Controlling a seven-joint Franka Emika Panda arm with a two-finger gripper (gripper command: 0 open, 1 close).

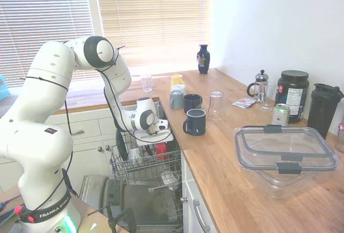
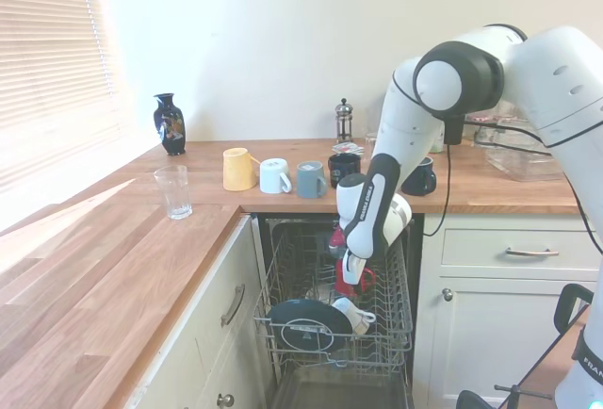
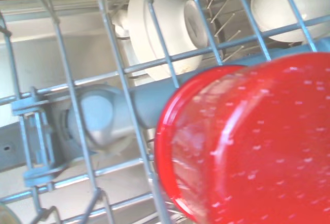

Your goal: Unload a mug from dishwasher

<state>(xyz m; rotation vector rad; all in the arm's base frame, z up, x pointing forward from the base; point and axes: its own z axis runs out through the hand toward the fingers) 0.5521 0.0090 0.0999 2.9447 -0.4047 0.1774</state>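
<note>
The glossy red mug [image 1: 160,148] sits in the dishwasher's pulled-out wire rack [image 1: 141,169], among the tines on the side nearest the counter. My gripper [image 1: 155,139] reaches down into the rack right at the mug [image 2: 352,283], seen also from the other side [image 2: 350,270]. In the wrist view the mug [image 3: 247,141] fills the lower right, lying against the rack wires and speckled with droplets. The hand hides how the gripper meets the mug. The dishwasher's door [image 1: 134,203] lies folded down below the rack.
A black plate [image 2: 303,319] and a white cup [image 2: 351,313] stand in the rack's front. A white bowl [image 3: 165,28] lies below the wires. On the counter stand navy mugs [image 1: 195,122], a grey mug [image 1: 176,100], a glass [image 1: 216,104] and a plastic box [image 1: 285,152].
</note>
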